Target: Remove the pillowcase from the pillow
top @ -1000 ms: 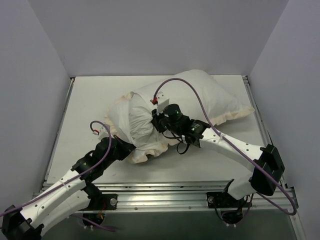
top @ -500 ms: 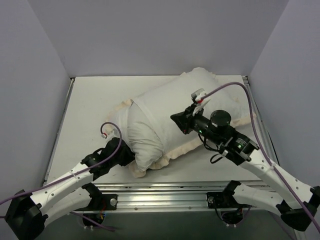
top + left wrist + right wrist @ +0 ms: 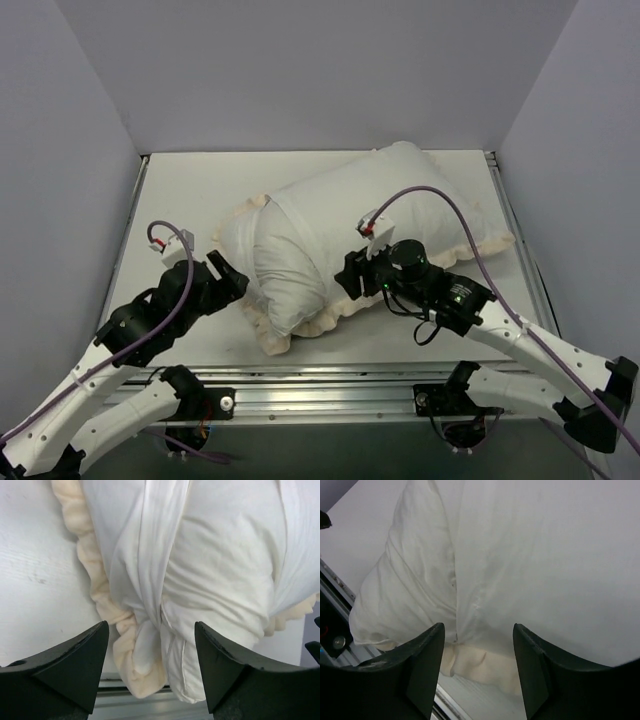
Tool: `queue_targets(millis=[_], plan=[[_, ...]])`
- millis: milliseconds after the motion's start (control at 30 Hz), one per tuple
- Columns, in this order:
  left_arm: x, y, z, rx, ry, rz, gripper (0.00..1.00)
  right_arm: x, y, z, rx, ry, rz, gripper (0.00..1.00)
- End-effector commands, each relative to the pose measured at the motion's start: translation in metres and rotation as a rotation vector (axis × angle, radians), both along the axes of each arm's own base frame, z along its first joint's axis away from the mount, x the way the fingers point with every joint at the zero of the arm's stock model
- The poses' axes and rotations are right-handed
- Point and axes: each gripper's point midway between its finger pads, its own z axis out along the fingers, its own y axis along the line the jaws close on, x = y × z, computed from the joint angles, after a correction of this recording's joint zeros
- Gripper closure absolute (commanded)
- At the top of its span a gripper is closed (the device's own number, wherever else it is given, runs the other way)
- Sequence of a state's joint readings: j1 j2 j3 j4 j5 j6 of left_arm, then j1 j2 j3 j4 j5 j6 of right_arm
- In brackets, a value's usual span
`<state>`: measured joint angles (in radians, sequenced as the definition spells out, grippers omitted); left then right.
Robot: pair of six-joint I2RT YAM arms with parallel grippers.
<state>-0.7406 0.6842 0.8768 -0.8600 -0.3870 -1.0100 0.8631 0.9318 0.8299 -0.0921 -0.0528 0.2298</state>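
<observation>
The pillowcase [image 3: 410,195] lies diagonally across the table [image 3: 170,200], pale face up, cream frill [image 3: 470,240] along its edges. The plump white pillow [image 3: 280,275] bulges out of its near-left end. My left gripper [image 3: 229,276] stands open just left of that end, touching nothing. In the left wrist view the pillow [image 3: 225,585], bunched pillowcase [image 3: 152,535] and frill [image 3: 92,580] lie beyond my open left gripper [image 3: 151,626]. My right gripper [image 3: 350,275] is open at the near side; in the right wrist view it [image 3: 478,626] faces pillowcase [image 3: 550,555], pillow [image 3: 405,590] and frill [image 3: 482,665].
A metal rail [image 3: 340,375] runs along the table's near edge, just below the pillow's corner. White walls [image 3: 70,150] close in the left, back and right sides. Purple cables [image 3: 420,195] loop above both arms.
Both grippers have opened and let go of the fabric. The left gripper has drawn back to the left. The right gripper has swung down-right to the pillow's near side.
</observation>
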Motion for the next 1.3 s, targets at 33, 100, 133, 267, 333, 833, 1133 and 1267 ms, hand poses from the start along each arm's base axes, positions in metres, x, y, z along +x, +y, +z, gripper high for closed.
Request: queue_targets(millis=[33,100,133,267,333,833,1133,1267], plan=[[0.024,0.032,0.033,0.231,-0.108,0.055,0.24,0.024,0.034,0.049,-0.042,-0.163,-0.018,0.42],[0.048,0.032,0.05,0.293,-0.162,0.061,0.26,0.034,0.051,0.05,-0.094,-0.192,-0.037,0.29],[0.06,0.029,0.047,0.32,-0.149,0.056,0.26,0.035,0.063,0.071,-0.079,-0.233,-0.026,0.26],[0.113,0.029,0.058,0.267,-0.162,0.043,0.27,0.06,0.093,0.081,-0.127,-0.295,-0.065,0.19],[0.129,0.029,0.061,0.243,-0.173,0.021,0.28,0.073,0.112,0.072,-0.142,-0.308,-0.075,0.18],[0.165,-0.024,0.031,0.171,-0.174,-0.203,0.28,0.097,0.058,-0.101,-0.323,-0.032,-0.206,1.0],[0.176,-0.046,0.002,0.24,-0.113,-0.247,0.29,0.091,0.054,-0.101,-0.301,-0.025,-0.194,1.0],[0.175,-0.055,-0.006,0.268,-0.091,-0.269,0.29,0.089,0.053,-0.103,-0.295,-0.022,-0.196,1.0]])
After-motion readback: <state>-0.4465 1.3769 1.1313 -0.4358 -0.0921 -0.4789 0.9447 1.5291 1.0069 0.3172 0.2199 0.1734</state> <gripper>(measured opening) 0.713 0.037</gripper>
